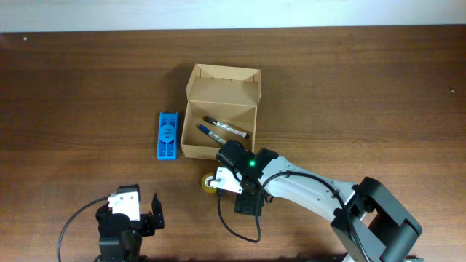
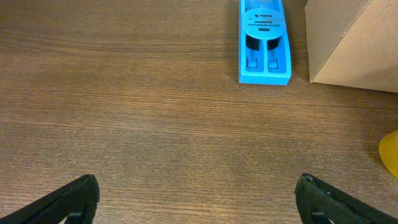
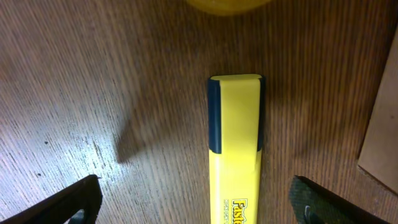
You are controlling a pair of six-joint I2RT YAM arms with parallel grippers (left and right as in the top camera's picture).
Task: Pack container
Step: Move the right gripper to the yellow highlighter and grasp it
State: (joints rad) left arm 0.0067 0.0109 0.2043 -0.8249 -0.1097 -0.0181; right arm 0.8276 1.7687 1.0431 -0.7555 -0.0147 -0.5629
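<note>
The container [image 1: 220,109] is an open tan cardboard box with its flap lid folded back; two dark markers [image 1: 224,129] lie inside. It also shows in the left wrist view [image 2: 354,43] and as a corner in the right wrist view [image 3: 382,137]. My right gripper [image 3: 199,199] [image 1: 240,195] is open, low over the table just in front of the box. A yellow highlighter [image 3: 235,143] with a dark blue band lies on the wood between its fingers, untouched. A yellow tape roll [image 1: 209,182] lies just left of it. My left gripper [image 2: 199,199] is open and empty at the front left [image 1: 133,209].
A blue plastic block [image 1: 168,135] lies left of the box, also in the left wrist view [image 2: 264,40]. The tape roll's edge shows in the left wrist view [image 2: 390,152] and the right wrist view [image 3: 227,5]. The right arm [image 1: 313,193] stretches from the front right.
</note>
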